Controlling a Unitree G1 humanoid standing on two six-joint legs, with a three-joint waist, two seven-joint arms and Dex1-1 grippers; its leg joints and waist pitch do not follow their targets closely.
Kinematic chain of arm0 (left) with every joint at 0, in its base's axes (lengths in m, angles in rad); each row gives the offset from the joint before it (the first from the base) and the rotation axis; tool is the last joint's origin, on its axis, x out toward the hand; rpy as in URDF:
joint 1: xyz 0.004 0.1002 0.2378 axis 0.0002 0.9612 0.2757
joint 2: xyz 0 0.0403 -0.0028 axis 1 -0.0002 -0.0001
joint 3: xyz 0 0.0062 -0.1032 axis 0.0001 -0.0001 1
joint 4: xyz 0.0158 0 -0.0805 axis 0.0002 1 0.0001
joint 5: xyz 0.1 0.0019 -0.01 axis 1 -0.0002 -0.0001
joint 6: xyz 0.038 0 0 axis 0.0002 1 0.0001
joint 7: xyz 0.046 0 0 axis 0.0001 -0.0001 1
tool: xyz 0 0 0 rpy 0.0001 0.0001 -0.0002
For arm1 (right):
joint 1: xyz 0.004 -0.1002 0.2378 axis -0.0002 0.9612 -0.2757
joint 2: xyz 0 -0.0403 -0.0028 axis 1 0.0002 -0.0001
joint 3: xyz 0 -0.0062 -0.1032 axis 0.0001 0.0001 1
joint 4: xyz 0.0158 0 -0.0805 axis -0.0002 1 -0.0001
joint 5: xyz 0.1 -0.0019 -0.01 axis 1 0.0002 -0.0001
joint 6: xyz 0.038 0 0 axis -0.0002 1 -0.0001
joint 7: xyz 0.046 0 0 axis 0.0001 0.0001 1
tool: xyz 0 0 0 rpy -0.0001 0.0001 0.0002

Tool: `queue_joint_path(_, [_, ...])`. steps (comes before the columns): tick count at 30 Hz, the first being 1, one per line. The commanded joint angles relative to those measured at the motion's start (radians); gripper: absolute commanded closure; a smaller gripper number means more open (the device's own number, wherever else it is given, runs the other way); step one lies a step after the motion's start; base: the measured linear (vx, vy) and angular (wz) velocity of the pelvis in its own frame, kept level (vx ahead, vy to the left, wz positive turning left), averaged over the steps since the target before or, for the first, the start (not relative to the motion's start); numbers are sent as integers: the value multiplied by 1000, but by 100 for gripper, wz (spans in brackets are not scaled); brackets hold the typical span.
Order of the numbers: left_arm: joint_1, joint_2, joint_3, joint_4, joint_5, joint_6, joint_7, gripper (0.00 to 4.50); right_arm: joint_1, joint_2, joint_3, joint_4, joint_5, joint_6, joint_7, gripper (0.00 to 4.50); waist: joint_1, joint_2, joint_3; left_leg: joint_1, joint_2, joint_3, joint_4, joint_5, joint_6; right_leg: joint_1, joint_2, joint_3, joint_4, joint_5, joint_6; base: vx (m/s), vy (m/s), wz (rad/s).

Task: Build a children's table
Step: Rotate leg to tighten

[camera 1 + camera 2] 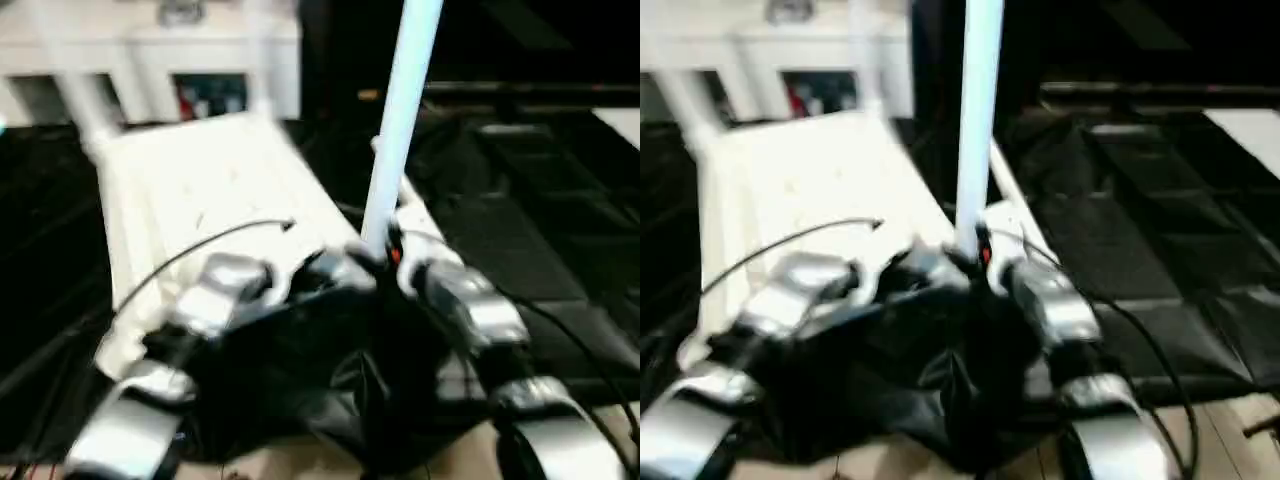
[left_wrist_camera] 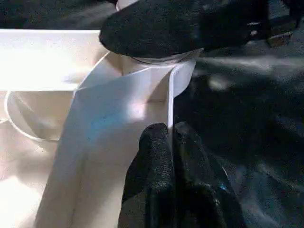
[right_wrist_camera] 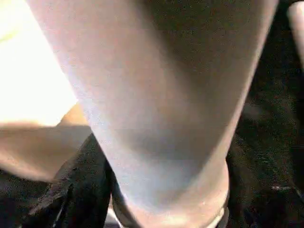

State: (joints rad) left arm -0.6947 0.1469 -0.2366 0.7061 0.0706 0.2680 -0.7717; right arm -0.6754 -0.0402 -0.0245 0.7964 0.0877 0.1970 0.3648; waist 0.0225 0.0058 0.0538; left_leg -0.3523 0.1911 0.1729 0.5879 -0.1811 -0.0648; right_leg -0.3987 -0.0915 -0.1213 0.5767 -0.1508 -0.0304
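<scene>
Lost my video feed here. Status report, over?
Left gripper shut on tabletop rim. Right gripper at base of upright leg; grip not confirmed. Leg stands at near corner socket. Cable draped over tabletop.

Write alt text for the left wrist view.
The left gripper, fingers pressed shut, rests at the edge of the white tabletop near a corner socket. At that socket another black gripper finger lies across the base of a white tube leg.
</scene>
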Motion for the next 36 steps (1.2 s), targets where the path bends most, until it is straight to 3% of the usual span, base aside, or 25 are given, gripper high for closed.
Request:
queue_joint_path(1, [-55,-46,17,-5,1,-23,84,450,6,82,44,80,-11,-2,-40,178,0,5,-67,4,30,-15,-68,-293,17,42,-64,49,-90,-439,-124,0,0,0])
queue_joint_path(4, [-56,-55,12,1,8,-34,90,450,-6,98,47,104,-24,-40,-44,178,7,3,-72,-2,31,-11,-67,-245,39,51,-63,53,-77,-341,-159,0,0,0])
queue_joint_path(6, [-51,-60,11,-3,5,-46,79,450,-17,110,30,126,-10,-65,-34,122,9,1,-72,-2,32,-10,-67,-237,47,54,-65,54,-74,-330,-169,0,0,0])
queue_joint_path(9, [-33,-54,2,-22,-8,-70,33,450,-16,112,15,109,27,-62,37,92,11,2,-70,-1,34,-9,-68,-238,55,54,-63,54,-75,-328,-174,0,0,0])
queue_joint_path(13, [-12,-30,-19,-50,-21,-97,-40,450,-17,81,64,107,-17,-99,96,63,7,3,-70,-2,34,-10,-70,-251,50,55,-64,54,-74,-332,-177,0,0,0])
queue_joint_path(16, [18,14,-38,-88,-38,-121,-151,450,17,20,121,48,-36,-123,250,63,7,2,-70,-4,36,-10,-69,-247,59,58,-65,55,-72,-321,-184,0,0,0])
queue_joint_path(24, [72,108,-67,-164,-70,-139,-342,450,102,-130,182,-125,-23,-120,522,63,23,6,-69,2,44,-6,-71,-242,67,55,-62,60,-64,-275,-203,0,0,0])
queue_joint_path(29, [98,154,-73,-199,-85,-119,-434,450,149,-220,211,-243,28,-52,699,63,40,5,-67,2,44,-5,-71,-235,71,58,-60,59,-66,-290,-195,0,0,0])
queue_joint_path(31, [103,165,-71,-208,-91,-104,-458,450,160,-241,220,-270,31,-33,732,63,45,9,-67,4,47,-6,-72,-241,62,54,-62,60,-67,-302,-192,0,0,0])
queue_joint_path(36, [116,197,-80,-237,-116,-84,-524,450,175,-257,224,-315,48,-2,768,90,46,8,-67,5,44,-7,-73,-259,47,53,-62,59,-70,-333,-183,0,0,0])
